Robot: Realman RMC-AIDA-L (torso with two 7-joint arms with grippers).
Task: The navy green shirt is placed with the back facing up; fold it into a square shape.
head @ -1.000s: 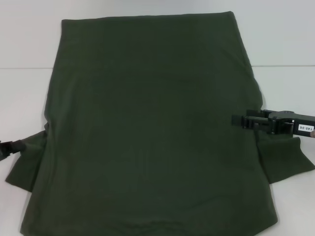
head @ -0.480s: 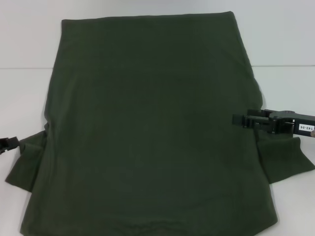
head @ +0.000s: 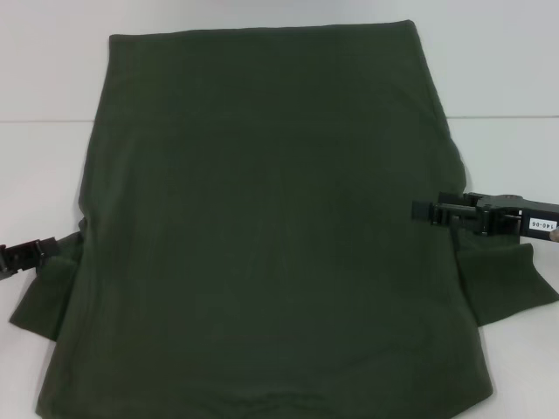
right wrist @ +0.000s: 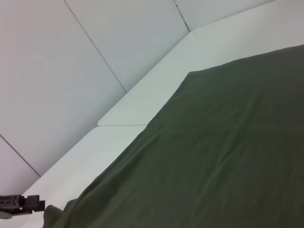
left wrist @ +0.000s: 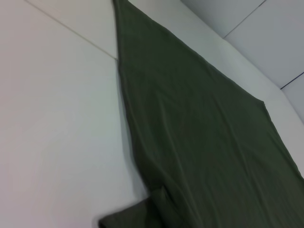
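You had one olive green shirt (head: 262,227): plain, matte, spread flat over the white desk (head: 44,175). Left gripper (head: 31,255) and right gripper (head: 437,212) sat at its sleeves; their grip could not be told.

dark olive-green soft matte fabric shirt (right wrist: 213,152) spread flat on a white table surface (right wrist: 142,102), filling much of the view. pale grey panelled wall (right wrist: 71,57) behind. far off, left black gripper (right wrist: 21,204) at the shirt's edge.
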